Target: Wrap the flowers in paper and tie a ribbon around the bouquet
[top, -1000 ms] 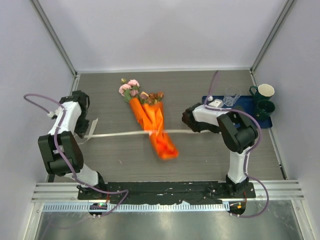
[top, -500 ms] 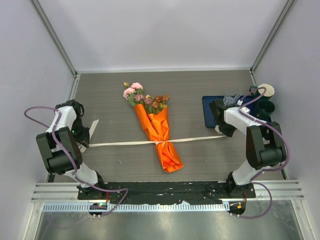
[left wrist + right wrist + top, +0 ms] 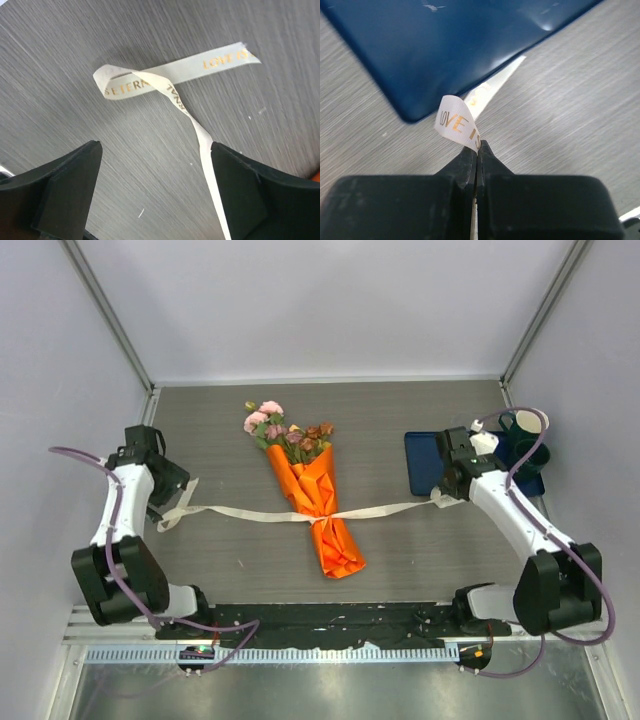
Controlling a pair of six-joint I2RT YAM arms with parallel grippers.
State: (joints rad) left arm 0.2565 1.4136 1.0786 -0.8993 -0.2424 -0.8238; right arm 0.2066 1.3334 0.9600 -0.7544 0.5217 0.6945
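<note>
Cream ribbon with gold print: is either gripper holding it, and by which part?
The right gripper pinches the narrow cream-white ribbon near its right end; the left gripper is open, holding nothing.

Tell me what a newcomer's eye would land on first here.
The bright orange bouquet, pink and brown flowers poking out its far end, lies dead centre. A cream ribbon crosses its waist and runs out to both sides. The right gripper is shut on the ribbon's right end beside a blue tray, while the left gripper hangs open over the loose left end.
</note>
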